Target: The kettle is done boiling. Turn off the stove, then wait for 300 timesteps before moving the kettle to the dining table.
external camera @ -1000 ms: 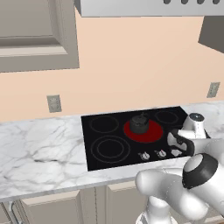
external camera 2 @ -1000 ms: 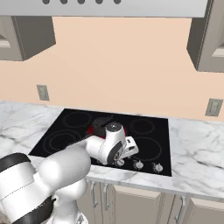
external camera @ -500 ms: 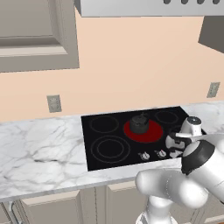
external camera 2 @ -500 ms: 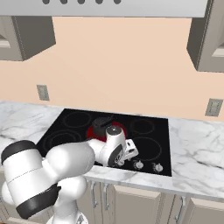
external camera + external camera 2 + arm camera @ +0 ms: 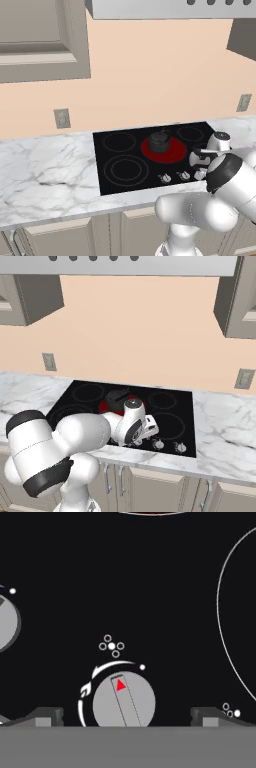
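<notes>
Black glass stove (image 5: 125,165) in marble counter (image 5: 45,170); fingers (image 5: 47,716) wide, straddling knob (image 5: 124,701).

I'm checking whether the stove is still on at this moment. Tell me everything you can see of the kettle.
The kettle is small, squat, round and dark grey, near black, with an arched handle over its top; it looks like matte metal. It stands upright on the black glass stove, on the centre burner whose disc glows red, so that burner still looks on. It sits toward the disc's left side. Nothing but the cooktop touches it; the open gripper is down at the front knobs, apart from it.
</notes>
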Available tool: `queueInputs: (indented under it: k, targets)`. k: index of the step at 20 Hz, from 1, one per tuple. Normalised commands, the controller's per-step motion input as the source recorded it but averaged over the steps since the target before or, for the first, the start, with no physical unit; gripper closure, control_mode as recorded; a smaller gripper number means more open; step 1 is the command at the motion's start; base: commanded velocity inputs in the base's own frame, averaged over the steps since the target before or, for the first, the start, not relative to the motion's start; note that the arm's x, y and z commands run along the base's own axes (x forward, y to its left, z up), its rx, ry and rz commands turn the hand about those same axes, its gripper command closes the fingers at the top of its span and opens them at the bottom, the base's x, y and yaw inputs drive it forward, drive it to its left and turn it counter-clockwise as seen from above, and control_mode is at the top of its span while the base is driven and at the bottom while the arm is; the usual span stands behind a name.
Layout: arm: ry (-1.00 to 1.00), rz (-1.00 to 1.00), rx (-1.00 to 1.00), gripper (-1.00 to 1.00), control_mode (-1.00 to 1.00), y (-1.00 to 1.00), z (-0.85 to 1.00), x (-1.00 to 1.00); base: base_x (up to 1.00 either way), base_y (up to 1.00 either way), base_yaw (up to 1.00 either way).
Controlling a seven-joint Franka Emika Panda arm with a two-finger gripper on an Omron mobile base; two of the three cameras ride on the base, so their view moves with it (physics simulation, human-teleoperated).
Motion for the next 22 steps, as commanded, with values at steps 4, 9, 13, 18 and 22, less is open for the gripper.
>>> queueInputs:
  k: [4,9,13,18,22]
  targets:
    - [0.0,0.0,0.0,1.0,-1.0,0.0,-0.17,0.08,0.0,0.0,0.0]
    - [0.0,0.01,0.0,1.0,-1.0,0.0,-0.12,0.02,0.0,0.0,0.0]
    - [0.0,0.01,0.0,1.0,-1.0,0.0,-0.01,0.0,0.0,0.0,0.0]
    - [0.0,0.01,-0.01,1.0,-1.0,0.0,0.0,0.0,0.0,0.0,0.0]
    - [-0.01,-0.06,-0.02,1.0,-1.0,0.0,-0.04,0.0,0.0,0.0,0.0]
